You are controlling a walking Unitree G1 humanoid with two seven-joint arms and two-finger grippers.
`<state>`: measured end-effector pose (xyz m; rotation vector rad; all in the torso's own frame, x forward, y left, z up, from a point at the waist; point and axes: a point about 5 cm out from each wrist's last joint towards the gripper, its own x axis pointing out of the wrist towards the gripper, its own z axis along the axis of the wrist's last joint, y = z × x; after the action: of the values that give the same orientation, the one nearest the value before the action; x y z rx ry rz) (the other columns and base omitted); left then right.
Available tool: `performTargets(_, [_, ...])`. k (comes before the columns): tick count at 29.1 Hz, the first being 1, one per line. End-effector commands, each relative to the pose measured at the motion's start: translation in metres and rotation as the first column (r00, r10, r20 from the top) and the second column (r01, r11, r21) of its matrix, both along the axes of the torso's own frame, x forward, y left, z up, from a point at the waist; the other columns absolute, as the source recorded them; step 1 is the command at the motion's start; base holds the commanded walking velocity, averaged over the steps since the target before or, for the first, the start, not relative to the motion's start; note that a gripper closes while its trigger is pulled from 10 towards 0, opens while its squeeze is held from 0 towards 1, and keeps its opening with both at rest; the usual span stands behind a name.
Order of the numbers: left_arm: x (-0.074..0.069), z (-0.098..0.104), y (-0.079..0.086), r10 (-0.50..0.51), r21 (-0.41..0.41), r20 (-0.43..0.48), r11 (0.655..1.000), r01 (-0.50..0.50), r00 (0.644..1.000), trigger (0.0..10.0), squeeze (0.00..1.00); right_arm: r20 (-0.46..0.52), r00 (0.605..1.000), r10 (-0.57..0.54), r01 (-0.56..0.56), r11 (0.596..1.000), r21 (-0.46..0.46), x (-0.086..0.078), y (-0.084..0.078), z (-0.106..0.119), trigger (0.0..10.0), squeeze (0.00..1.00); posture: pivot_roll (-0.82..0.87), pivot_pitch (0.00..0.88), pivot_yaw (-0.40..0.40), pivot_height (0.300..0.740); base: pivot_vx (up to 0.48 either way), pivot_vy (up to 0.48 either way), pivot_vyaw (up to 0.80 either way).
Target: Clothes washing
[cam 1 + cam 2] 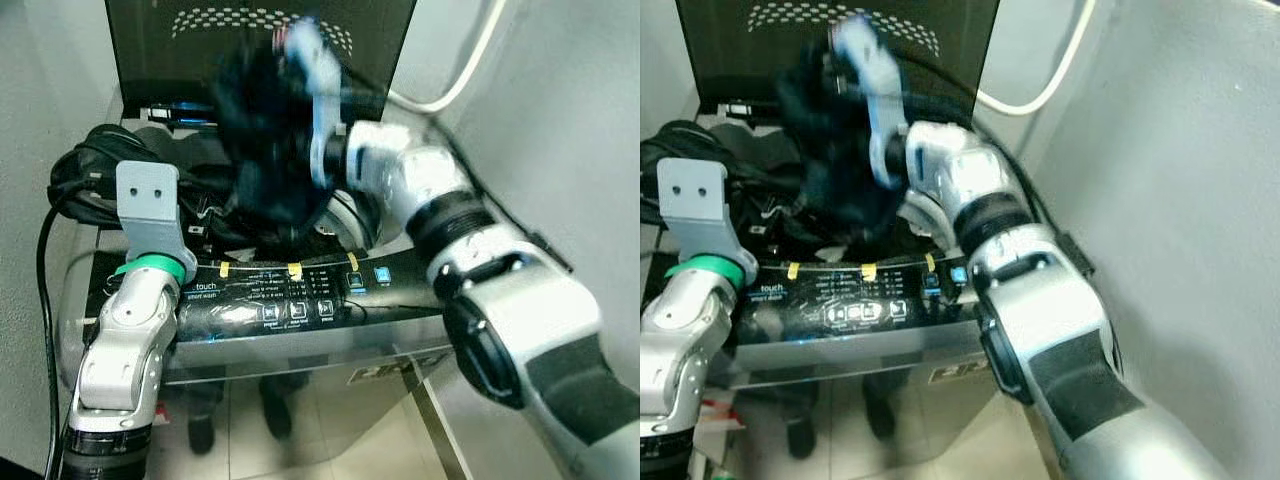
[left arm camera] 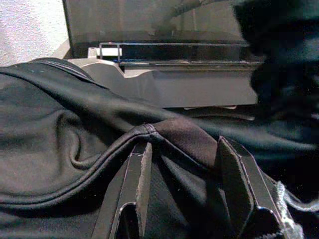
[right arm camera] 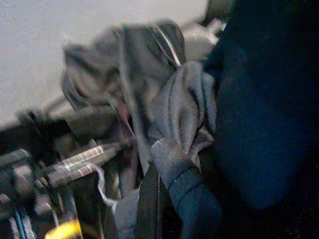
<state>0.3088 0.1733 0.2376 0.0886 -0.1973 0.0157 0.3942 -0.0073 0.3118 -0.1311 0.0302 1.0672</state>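
Above the open top-loading washing machine (image 1: 300,300), the right gripper (image 3: 174,184) pinches a dark blue cloth bundle (image 1: 265,140).
Left gripper (image 2: 184,174), fingers spread, rests on black clothes (image 2: 60,144) heaped at the machine's left edge.

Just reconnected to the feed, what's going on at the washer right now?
The right gripper is holding a dark bundle of clothes up over the open top-load washing machine, its lid raised. The left gripper rests open against a black garment piled at the washer's left side.
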Motion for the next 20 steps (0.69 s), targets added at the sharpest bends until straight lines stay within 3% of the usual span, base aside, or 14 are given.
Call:
performTargets(1, [0.002,-0.005,-0.006,-0.024,0.005,-0.028,1.0,0.024,0.999,10.0,0.0,0.11,0.986,-0.124,0.115,0.99,0.085,0.006,-0.011,0.024,10.0,0.0,0.07,0.034,-0.088,0.74,0.0,0.0,0.0])
performTargets(3, [0.003,-0.006,-0.007,-0.029,0.005,-0.029,1.0,0.029,0.999,10.0,0.0,0.168,0.952,-0.254,0.205,0.943,0.262,0.009,-0.022,0.053,10.0,0.0,0.07,0.034,-0.088,0.74,0.0,0.0,0.0])
performTargets(4, [0.003,-0.006,-0.007,-0.029,0.005,-0.029,1.0,0.029,0.999,10.0,0.0,0.168,0.952,-0.254,0.205,0.943,0.262,0.009,-0.022,0.053,10.0,0.0,0.07,0.034,-0.088,0.74,0.0,0.0,0.0])
performTargets(5, [0.003,-0.006,-0.007,-0.029,0.006,-0.028,1.0,0.03,0.999,10.0,0.0,0.158,0.926,-0.343,0.264,0.887,0.379,0.01,-0.035,0.074,10.0,0.0,0.07,0.034,-0.088,0.74,0.0,0.0,0.0])
performTargets(7, [0.003,-0.006,-0.007,-0.029,0.006,-0.028,1.0,0.03,0.999,10.0,0.0,0.158,0.926,-0.343,0.264,0.887,0.379,0.01,-0.035,0.074,10.0,0.0,0.07,0.034,-0.088,0.74,0.0,0.0,0.0])
performTargets(8, [0.003,-0.006,-0.006,-0.029,0.009,-0.029,1.0,0.029,0.999,10.0,0.0,0.157,0.895,-0.418,0.326,0.851,0.411,0.012,-0.045,0.085,10.0,0.0,0.08,0.032,-0.087,0.74,0.0,0.0,0.0])
performTargets(9, [0.003,-0.005,-0.004,-0.025,0.011,-0.027,1.0,0.025,0.999,10.0,0.0,0.215,0.838,-0.501,0.419,0.844,0.334,0.016,-0.057,0.083,10.0,0.0,0.07,0.03,-0.083,0.74,0.0,0.0,0.0])
performTargets(10, [0.003,-0.005,-0.004,-0.025,0.011,-0.027,1.0,0.025,0.999,10.0,0.0,0.215,0.838,-0.501,0.419,0.844,0.334,0.016,-0.057,0.083,10.0,0.0,0.07,0.03,-0.083,0.74,0.0,0.0,0.0])
performTargets(11, [0.004,-0.003,-0.002,-0.023,0.021,-0.023,1.0,0.024,0.999,10.0,0.0,0.293,0.796,-0.53,0.494,0.848,0.193,0.021,-0.065,0.068,10.0,0.0,0.08,0.032,-0.085,0.74,0.0,0.0,0.0])
performTargets(13, [0.004,-0.003,-0.002,-0.023,0.023,-0.022,0.999,0.024,0.999,10.0,0.0,0.289,0.831,-0.474,0.463,0.879,0.113,0.022,-0.062,0.053,10.0,0.0,0.08,0.032,-0.085,0.74,0.0,0.0,0.0])
performTargets(15, [0.004,-0.003,-0.001,-0.02,0.022,-0.024,1.0,0.021,0.999,10.0,0.0,0.246,0.901,-0.357,0.363,0.932,0.025,0.02,-0.051,0.037,10.0,0.0,0.08,0.032,-0.08,0.74,0.0,0.0,0.0])
performTargets(16, [0.004,-0.003,-0.001,-0.02,0.022,-0.024,1.0,0.021,0.999,10.0,0.0,0.246,0.901,-0.357,0.363,0.932,0.025,0.02,-0.051,0.037,10.0,0.0,0.08,0.032,-0.08,0.74,0.0,0.0,0.0])
performTargets(18, [0.004,-0.003,0.0,-0.023,0.024,-0.028,0.999,0.024,0.999,10.0,0.0,0.202,0.962,-0.184,0.21,0.971,-0.116,0.015,-0.038,0.016,10.0,0.0,0.08,0.037,-0.069,0.74,0.0,0.0,0.0])
performTargets(20, [0.005,-0.004,0.0,-0.03,0.027,-0.031,0.999,0.03,0.999,10.0,0.0,0.173,0.983,-0.054,0.094,0.969,-0.229,0.01,-0.029,-0.001,10.0,0.0,0.07,0.039,-0.065,0.74,0.0,0.0,0.0])
